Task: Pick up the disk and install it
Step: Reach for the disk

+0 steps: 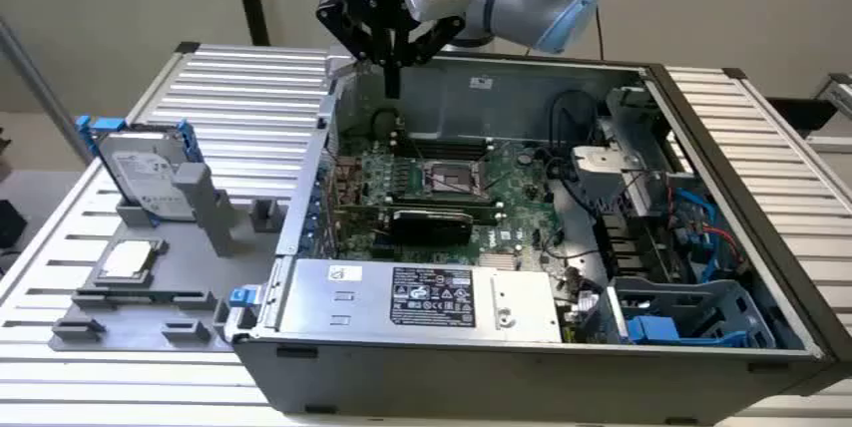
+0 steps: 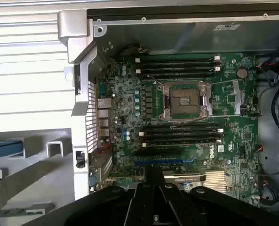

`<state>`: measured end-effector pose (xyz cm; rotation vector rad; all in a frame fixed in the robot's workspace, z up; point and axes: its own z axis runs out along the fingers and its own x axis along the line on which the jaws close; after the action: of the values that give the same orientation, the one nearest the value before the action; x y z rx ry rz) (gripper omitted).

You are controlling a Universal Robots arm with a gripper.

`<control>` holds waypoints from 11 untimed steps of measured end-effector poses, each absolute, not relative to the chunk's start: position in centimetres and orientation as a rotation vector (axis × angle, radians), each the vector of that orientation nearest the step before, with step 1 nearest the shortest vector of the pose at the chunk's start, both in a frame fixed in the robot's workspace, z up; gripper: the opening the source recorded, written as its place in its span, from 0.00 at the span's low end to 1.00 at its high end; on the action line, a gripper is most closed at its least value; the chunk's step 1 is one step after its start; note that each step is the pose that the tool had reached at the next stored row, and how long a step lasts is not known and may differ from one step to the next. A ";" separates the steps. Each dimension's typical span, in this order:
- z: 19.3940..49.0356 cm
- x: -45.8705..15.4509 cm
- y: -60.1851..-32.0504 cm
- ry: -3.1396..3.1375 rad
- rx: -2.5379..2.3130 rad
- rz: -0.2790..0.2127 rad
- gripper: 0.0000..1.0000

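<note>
The disk (image 1: 147,176), a silver-grey drive with a white label and blue rails, stands tilted in a grey holder (image 1: 200,210) on the slatted table at the exterior view's left, outside the case. My gripper (image 1: 393,88) hangs over the rear left corner of the open computer case (image 1: 533,372), well apart from the disk. Its fingers are shut together with nothing between them. In the wrist view the gripper (image 2: 153,181) points down at the green motherboard (image 2: 186,127), and a blue strip (image 2: 5,149) shows beside the case wall.
A small square silver chip (image 1: 127,259) lies on the grey fixture plate (image 1: 147,299). Inside the case sit the CPU socket (image 2: 186,100), a silver power supply with a black label (image 1: 429,297) and a blue drive cage (image 1: 685,317) at the exterior view's right, with cables nearby.
</note>
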<state>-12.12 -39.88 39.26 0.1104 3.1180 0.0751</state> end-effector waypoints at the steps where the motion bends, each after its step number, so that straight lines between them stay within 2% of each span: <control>1: 39.3 -12.1 -39.9 3.118 0.110 0.075 0.00; 11: 39.3 -12.1 -39.9 3.118 0.110 0.075 0.00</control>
<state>-12.12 -39.88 39.26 0.1104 3.1180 0.0750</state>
